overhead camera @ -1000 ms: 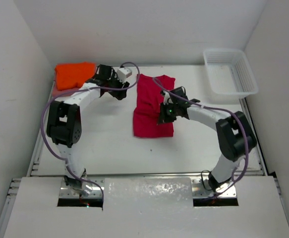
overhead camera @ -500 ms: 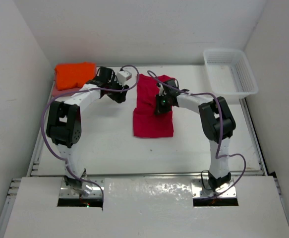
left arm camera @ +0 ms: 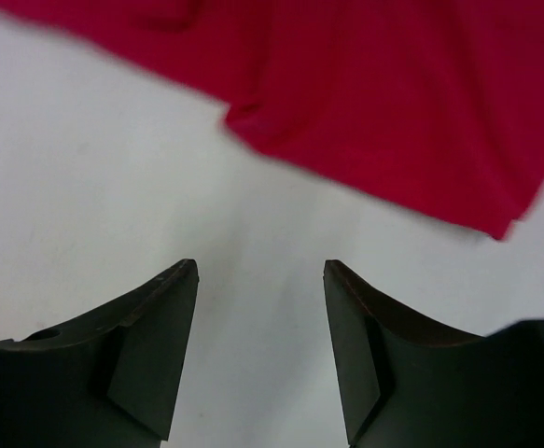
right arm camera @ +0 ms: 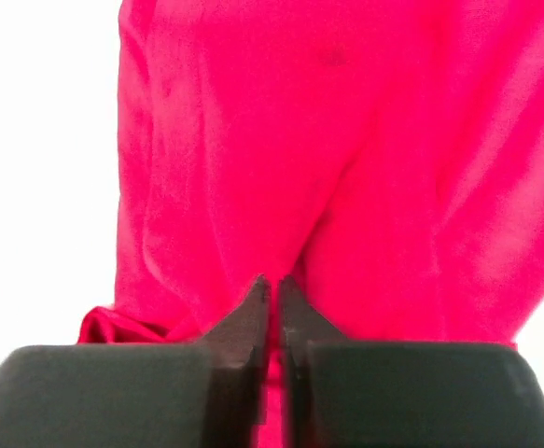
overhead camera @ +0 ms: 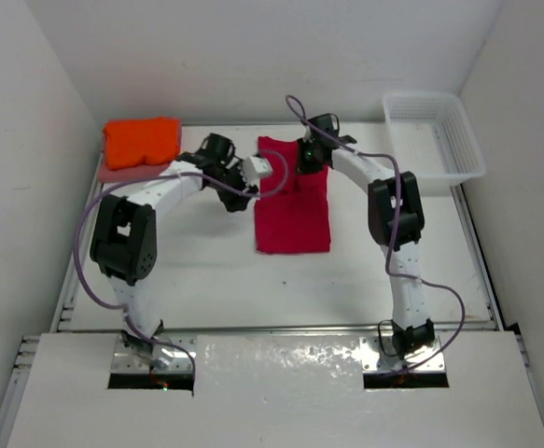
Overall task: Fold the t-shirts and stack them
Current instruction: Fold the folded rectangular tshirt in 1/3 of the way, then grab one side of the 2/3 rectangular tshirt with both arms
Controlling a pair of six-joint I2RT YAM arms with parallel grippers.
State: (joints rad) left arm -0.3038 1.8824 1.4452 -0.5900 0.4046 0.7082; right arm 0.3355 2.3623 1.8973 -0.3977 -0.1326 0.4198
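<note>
The crimson red t-shirt (overhead camera: 292, 215) lies folded lengthwise and flat in the middle of the table. My right gripper (overhead camera: 301, 163) is over its far end. In the right wrist view the right gripper (right arm camera: 272, 285) is shut, its tips down on the red cloth (right arm camera: 253, 140). My left gripper (overhead camera: 244, 191) hovers just left of the shirt. It stands open (left arm camera: 260, 271) over bare table, with the shirt's edge (left arm camera: 393, 93) ahead of it. The orange t-shirt (overhead camera: 141, 140) lies folded on the salmon-pink one (overhead camera: 113, 174) at the far left.
A white mesh basket (overhead camera: 435, 135) stands at the far right corner. White walls close the table on the left, back and right. Purple cables loop off both arms.
My right gripper slid, shut, from the middle of the red shirt to its far end. The left gripper swung right toward the shirt's left edge. The shirt shifted slightly.
</note>
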